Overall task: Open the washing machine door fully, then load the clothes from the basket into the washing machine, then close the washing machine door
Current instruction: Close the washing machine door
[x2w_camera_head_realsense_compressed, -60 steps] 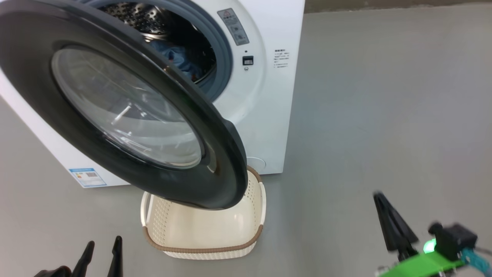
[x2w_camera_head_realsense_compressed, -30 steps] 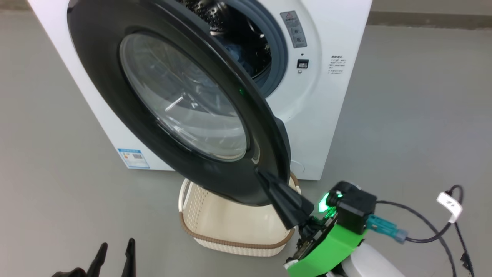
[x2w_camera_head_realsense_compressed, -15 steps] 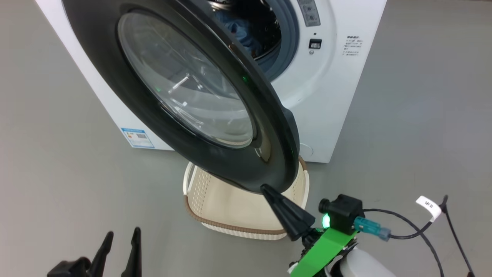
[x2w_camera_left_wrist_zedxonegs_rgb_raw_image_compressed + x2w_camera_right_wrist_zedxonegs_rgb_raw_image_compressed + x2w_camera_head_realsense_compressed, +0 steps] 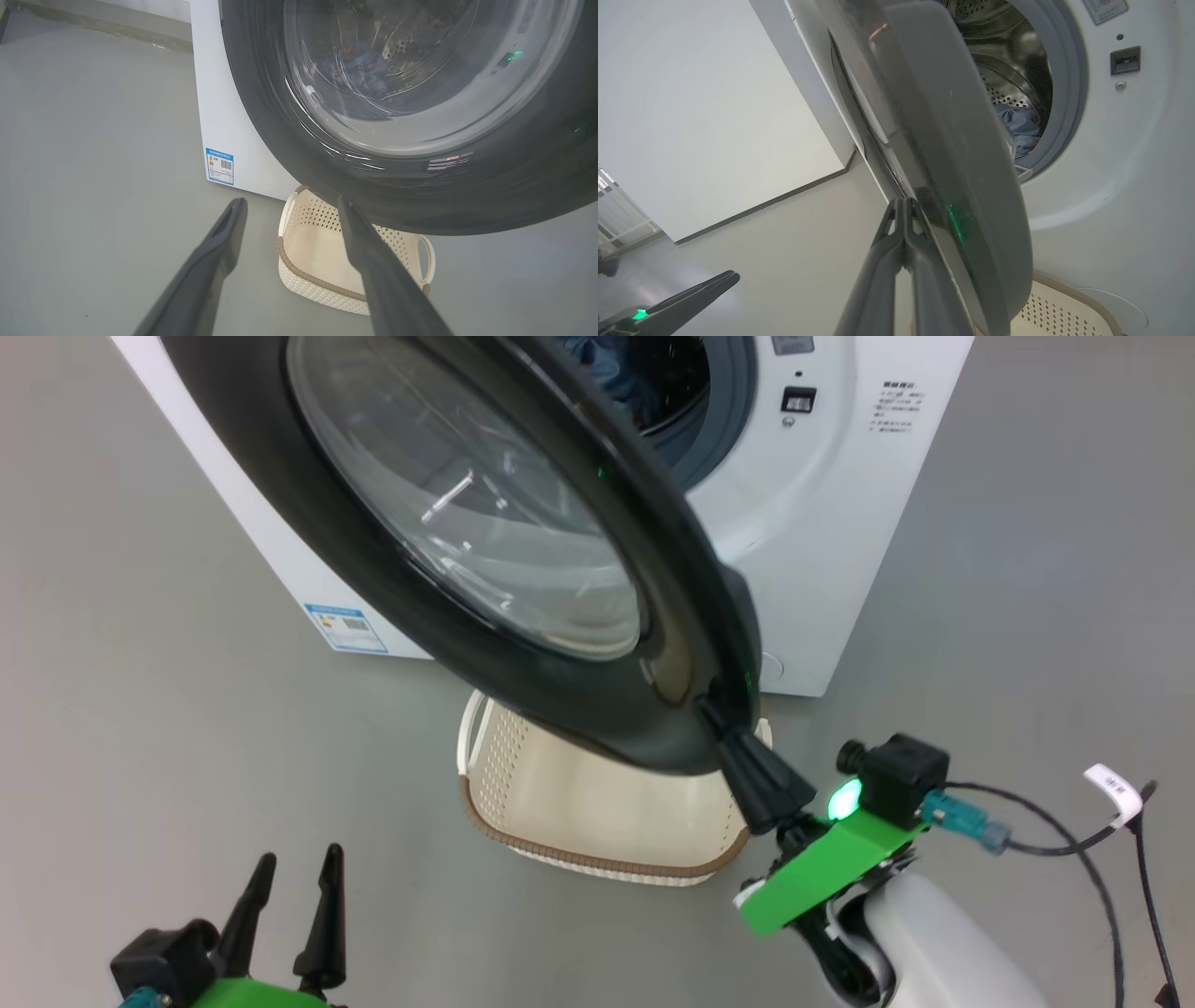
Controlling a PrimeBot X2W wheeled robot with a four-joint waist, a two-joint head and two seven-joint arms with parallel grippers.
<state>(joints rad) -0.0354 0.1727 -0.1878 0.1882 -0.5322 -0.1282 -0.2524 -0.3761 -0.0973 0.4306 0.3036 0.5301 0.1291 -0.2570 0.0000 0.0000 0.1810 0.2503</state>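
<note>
Right gripper (image 4: 721, 723), fingers pressed together, rests against the free edge of the door (image 4: 597, 719); left gripper (image 4: 299, 855) hangs spread, low and well apart. Basket (image 4: 579, 861) beneath the door sits empty, and clothes (image 4: 1017, 126) lie inside the washing machine (image 4: 822, 541), so I judge only closing remains. Upright and half-swung, the door points its free edge toward the robot.

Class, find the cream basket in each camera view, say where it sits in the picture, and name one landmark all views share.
Head view: basket lower centre, under the washing machine door.
Left wrist view: basket lower centre, below the door.
Right wrist view: basket at the bottom right corner, a perforated cream piece.
Shared landmark: the door's dark rim overhanging it.
</note>
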